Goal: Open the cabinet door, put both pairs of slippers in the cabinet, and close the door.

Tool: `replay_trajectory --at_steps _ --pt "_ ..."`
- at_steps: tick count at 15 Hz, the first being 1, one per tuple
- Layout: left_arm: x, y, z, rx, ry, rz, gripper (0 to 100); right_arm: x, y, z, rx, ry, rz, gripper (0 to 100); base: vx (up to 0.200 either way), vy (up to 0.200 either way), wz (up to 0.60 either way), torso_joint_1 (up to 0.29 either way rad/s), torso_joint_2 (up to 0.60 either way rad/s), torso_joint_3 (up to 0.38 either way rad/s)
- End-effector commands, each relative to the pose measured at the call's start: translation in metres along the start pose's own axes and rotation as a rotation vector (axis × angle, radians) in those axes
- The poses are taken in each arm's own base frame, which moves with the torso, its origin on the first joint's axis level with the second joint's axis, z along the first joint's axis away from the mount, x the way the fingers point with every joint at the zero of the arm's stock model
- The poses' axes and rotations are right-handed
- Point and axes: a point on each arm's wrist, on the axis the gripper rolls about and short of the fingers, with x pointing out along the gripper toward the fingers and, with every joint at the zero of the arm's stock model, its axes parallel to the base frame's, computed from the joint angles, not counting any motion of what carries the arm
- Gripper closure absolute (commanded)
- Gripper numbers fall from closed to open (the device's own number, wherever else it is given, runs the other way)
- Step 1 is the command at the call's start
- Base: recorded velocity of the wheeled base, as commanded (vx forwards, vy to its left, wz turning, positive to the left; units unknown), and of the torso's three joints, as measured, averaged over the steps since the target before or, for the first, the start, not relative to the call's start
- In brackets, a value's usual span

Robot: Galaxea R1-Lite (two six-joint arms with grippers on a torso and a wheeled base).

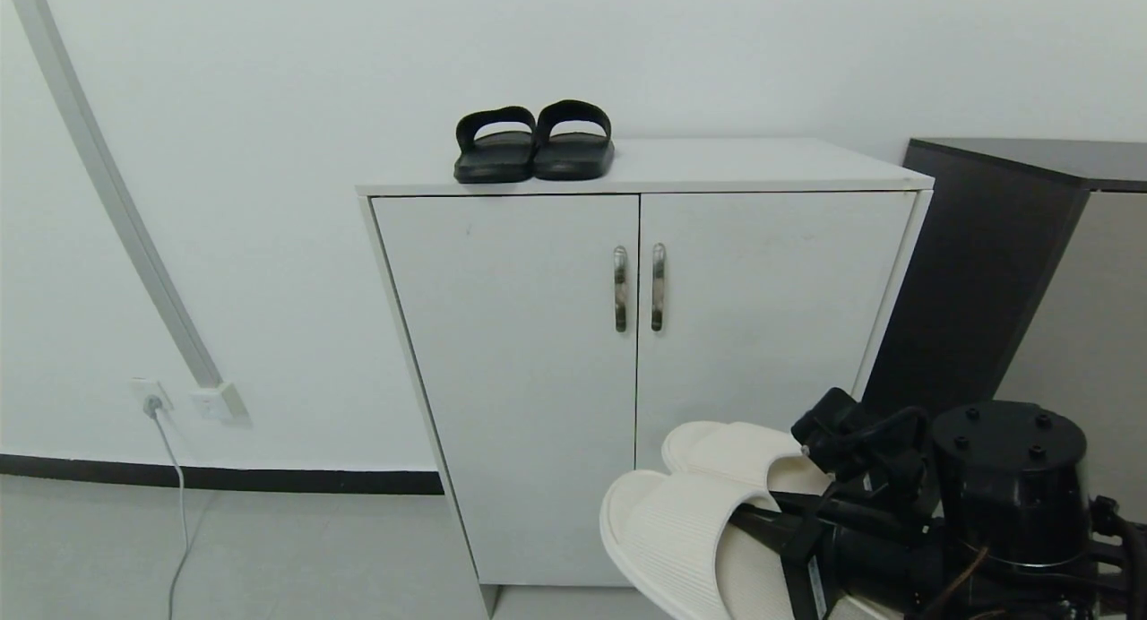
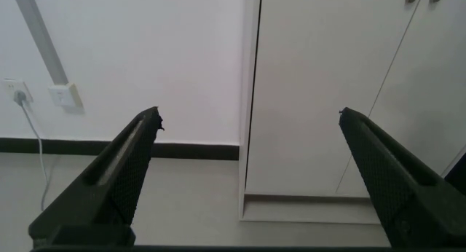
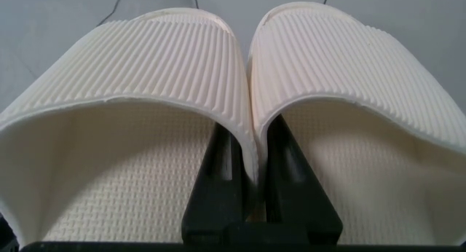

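Note:
The white cabinet (image 1: 520,378) stands against the wall with both doors shut, its two metal handles (image 1: 620,288) side by side at the middle seam. A black pair of slippers (image 1: 534,143) rests on its top, left of centre. Low in front of the right door, my right gripper (image 1: 762,512) holds a white ribbed pair of slippers (image 1: 681,530) off the floor. In the right wrist view my right gripper (image 3: 251,146) is shut on the two touching inner straps of the white slippers (image 3: 145,70). My left gripper (image 2: 250,117) is open, facing the cabinet's (image 2: 313,99) lower left part.
A dark cabinet (image 1: 977,271) stands close against the white one's right side. On the wall to the left are a slanting grey conduit (image 1: 116,199) and a socket (image 1: 148,396) with a cable hanging to the grey floor (image 1: 269,557).

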Motion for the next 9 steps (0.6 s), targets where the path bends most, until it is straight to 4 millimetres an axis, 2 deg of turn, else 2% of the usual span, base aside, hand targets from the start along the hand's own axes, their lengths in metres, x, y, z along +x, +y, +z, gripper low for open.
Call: replay_trajectory --at_steps 1,9 --pt "0.0001 0.0 -0.0002 0.002 0.003 -0.001 0 0.0 0.0001 -0.0006 0.0 0.002 0.0 100 0.0 0.0 0.0 0.0 0.0 0.0" --pt "0.0021 -0.0004 0.001 0.034 0.032 -0.013 0 0.0003 -0.0001 -0.0029 -0.006 0.012 0.0 100 0.0 0.0 0.0 0.0 0.0 0.0"
